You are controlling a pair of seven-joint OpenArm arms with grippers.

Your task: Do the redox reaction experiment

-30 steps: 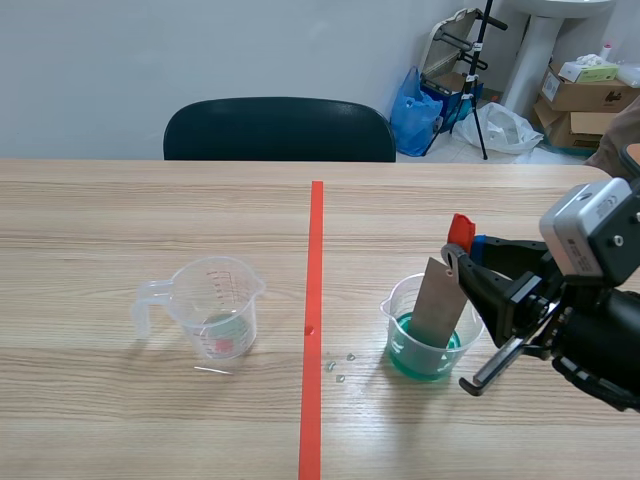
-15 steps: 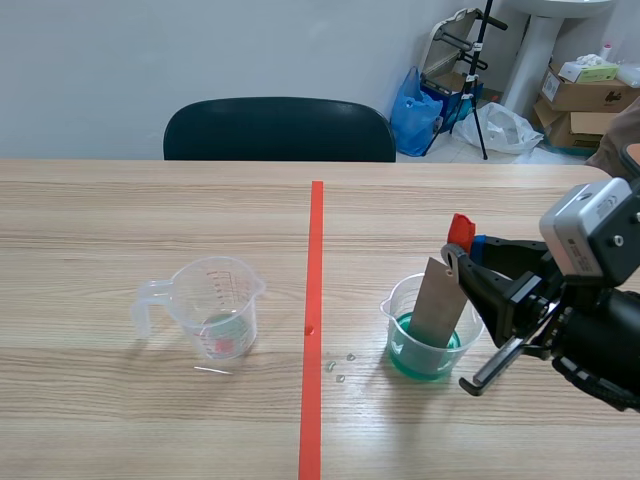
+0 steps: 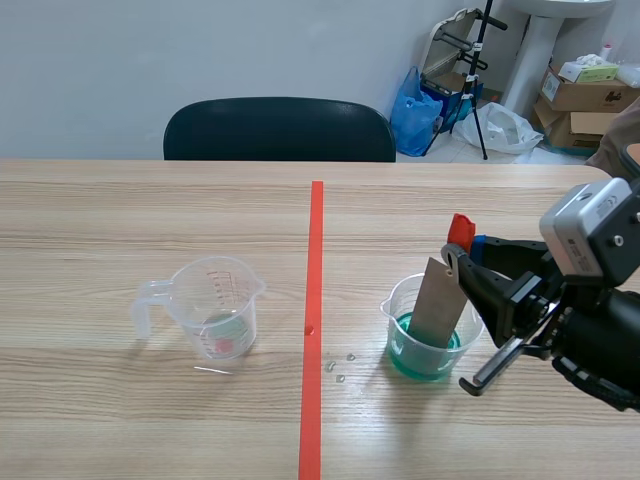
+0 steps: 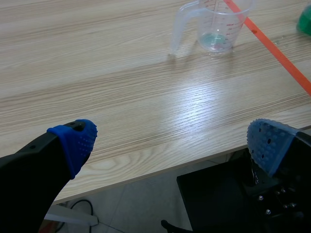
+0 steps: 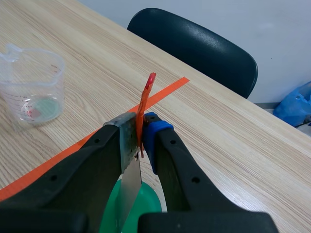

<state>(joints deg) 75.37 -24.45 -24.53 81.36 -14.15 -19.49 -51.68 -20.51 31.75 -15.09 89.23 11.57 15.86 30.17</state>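
Observation:
A grey metal plate [image 3: 437,300] stands tilted in a small clear beaker [image 3: 400,345] of blue-green liquid, right of the tape line. My right gripper [image 3: 462,255] is shut on the plate's top edge, together with a thin orange-red strip [image 3: 460,230]. In the right wrist view the plate [image 5: 129,174] and strip [image 5: 146,104] are pressed between the fingers of that gripper [image 5: 141,133], above the green liquid [image 5: 109,216]. A clear measuring cup [image 3: 213,305] with a little liquid at its bottom stands left of the line. My left gripper [image 4: 170,145] is open over the table's near edge, far short of the cup [image 4: 216,22].
A few small droplets or bits [image 3: 340,365] lie on the table between the tape line and the beaker. A black chair [image 3: 280,130] stands behind the far edge. Boxes and bags [image 3: 585,90] sit on the floor at the back right.

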